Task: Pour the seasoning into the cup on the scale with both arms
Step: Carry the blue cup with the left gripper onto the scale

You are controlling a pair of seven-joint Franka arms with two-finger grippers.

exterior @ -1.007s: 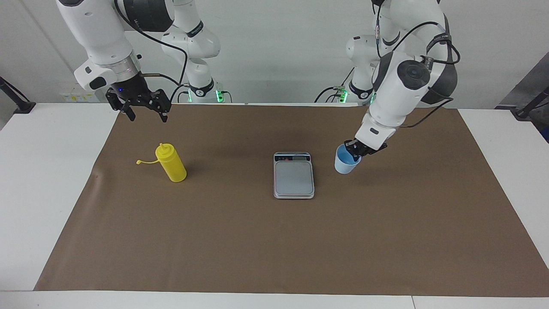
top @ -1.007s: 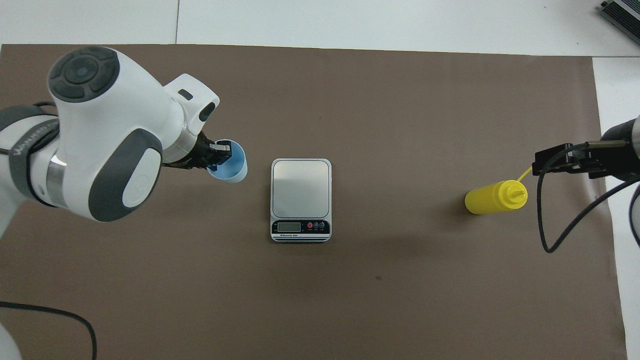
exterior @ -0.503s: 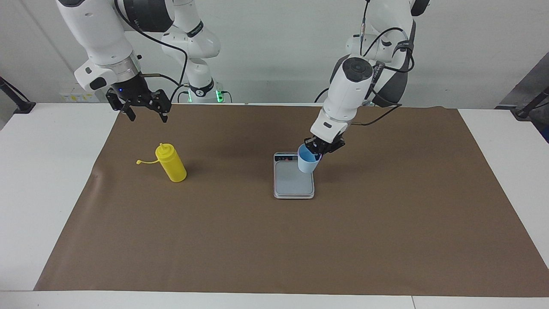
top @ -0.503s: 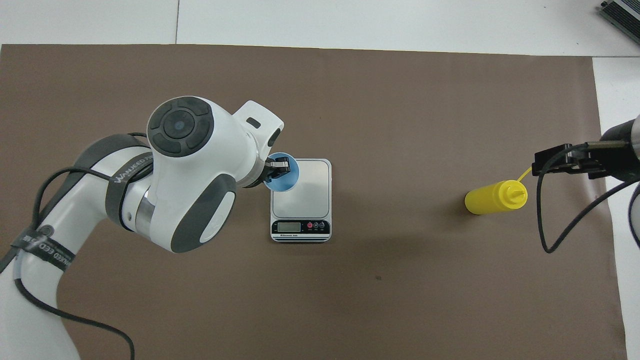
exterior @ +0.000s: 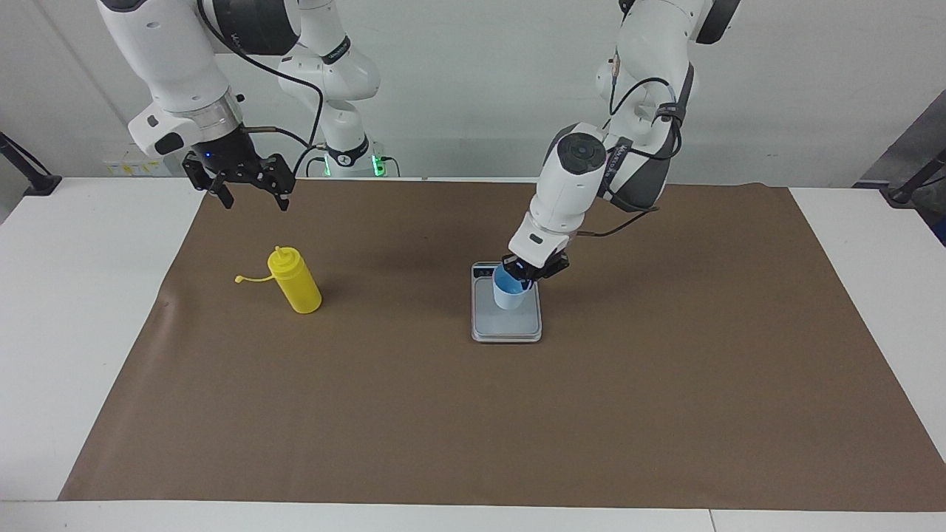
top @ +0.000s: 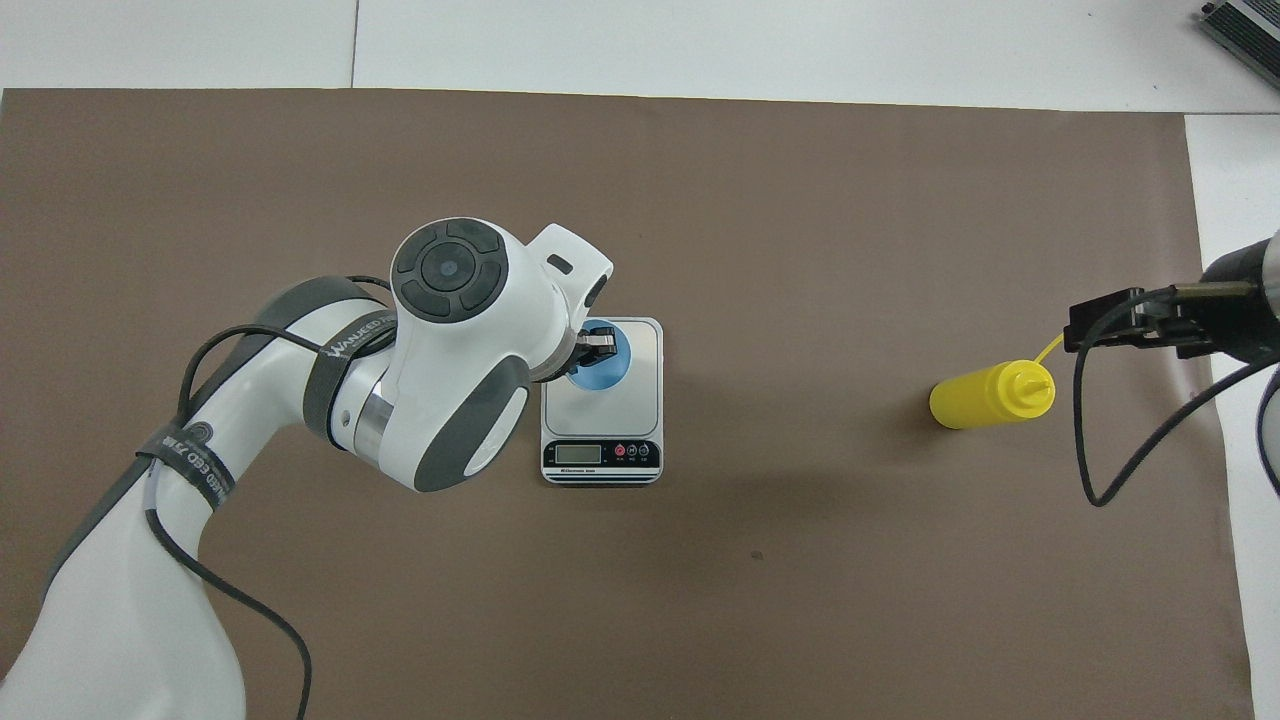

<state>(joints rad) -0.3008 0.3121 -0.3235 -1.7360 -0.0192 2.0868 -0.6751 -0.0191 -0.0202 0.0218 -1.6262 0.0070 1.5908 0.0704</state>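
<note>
Brown paper-covered table (exterior: pixel 473 414): cup (exterior: pixel 508 291) now over the scale (exterior: pixel 507 316).
Left gripper (exterior: pixel 529 269), clamped on the cup's rim, is lowering it from beside the scale toward the plate; release pending. Right gripper (exterior: pixel 251 193) waits open above the seasoning (exterior: pixel 295 281), untouched.

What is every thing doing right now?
Blue cup: upright over the scale, gripped by the rim.
Kitchen scale: flat on the brown mat.
Yellow squeeze bottle: standing, cap off, dangling.
Left pincer: shut on the cup.
Right pincer: open, waiting.
</note>
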